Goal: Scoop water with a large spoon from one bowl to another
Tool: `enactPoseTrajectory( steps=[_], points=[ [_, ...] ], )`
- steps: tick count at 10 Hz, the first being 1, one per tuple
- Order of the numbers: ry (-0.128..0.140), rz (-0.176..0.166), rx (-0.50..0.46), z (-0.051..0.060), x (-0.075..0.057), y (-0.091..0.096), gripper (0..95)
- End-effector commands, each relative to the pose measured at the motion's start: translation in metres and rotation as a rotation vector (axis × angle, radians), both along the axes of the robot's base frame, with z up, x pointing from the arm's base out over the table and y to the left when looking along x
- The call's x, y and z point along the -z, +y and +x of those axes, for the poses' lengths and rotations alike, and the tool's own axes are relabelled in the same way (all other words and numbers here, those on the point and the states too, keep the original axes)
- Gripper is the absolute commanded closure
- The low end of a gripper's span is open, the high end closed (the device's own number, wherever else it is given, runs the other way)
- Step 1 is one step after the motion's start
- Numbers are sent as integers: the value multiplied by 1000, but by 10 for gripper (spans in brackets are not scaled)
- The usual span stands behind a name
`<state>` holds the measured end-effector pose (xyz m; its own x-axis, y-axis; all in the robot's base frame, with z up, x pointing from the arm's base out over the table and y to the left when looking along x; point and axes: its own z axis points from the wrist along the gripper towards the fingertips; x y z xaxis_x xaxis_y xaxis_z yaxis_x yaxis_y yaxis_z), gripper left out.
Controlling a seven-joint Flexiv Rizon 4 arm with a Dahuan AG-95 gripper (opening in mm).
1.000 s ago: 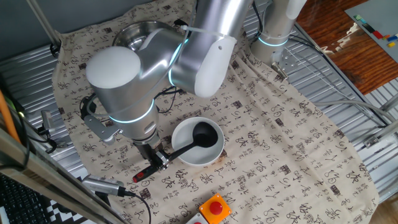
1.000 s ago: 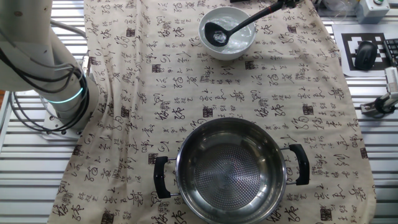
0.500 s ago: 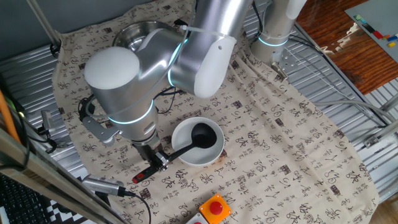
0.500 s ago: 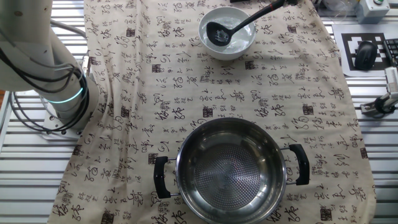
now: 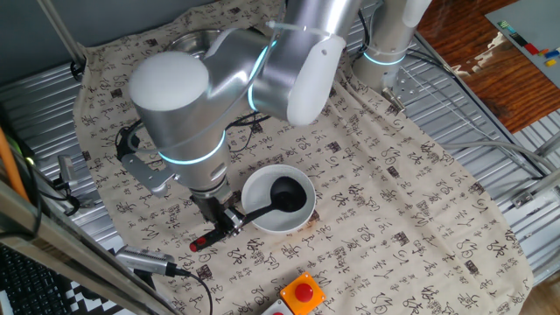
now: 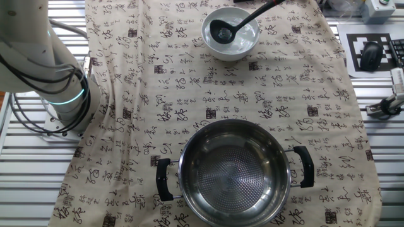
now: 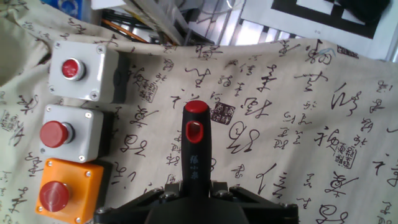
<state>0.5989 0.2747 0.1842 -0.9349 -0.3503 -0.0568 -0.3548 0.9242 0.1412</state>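
The black ladle's (image 5: pixel 262 207) round scoop (image 6: pixel 221 31) sits inside the plain white bowl (image 5: pixel 278 199), which holds clear water (image 6: pixel 236 41). Its thin handle slants out over the bowl's rim to a red tip (image 5: pixel 199 244). My gripper (image 5: pixel 225 219) is shut on that handle just outside the bowl. In the hand view the handle (image 7: pixel 194 155) runs up from between my fingers (image 7: pixel 169 188) to the red tip (image 7: pixel 196 107). The shiny steel pot (image 6: pixel 234 171) with two black side handles stands apart; my arm hides most of that pot (image 5: pixel 185 44) in one fixed view.
A cloth printed with characters (image 6: pixel 189 94) covers the table. Three button boxes (image 7: pixel 71 124) lie left of the ladle's handle in the hand view; an orange one with a red button (image 5: pixel 302 293) shows near the table's front edge. The robot's base (image 6: pixel 60 104) stands beside the cloth.
My arm has swung a little and lifted the handle end; the ladle tilts more steeply with its scoop staying in the white bowl. The pot has not moved.
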Motion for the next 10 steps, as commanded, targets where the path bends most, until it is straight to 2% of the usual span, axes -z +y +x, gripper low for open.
enactPoseTrajectory(
  steps=[1, 6, 10],
  points=[
    [-24, 7, -17, 0, -1, -1, 950],
    [-33, 48, -20, -1, -5, 0, 950],
    [-32, 60, -18, -1, -8, 2, 950]
  ],
)
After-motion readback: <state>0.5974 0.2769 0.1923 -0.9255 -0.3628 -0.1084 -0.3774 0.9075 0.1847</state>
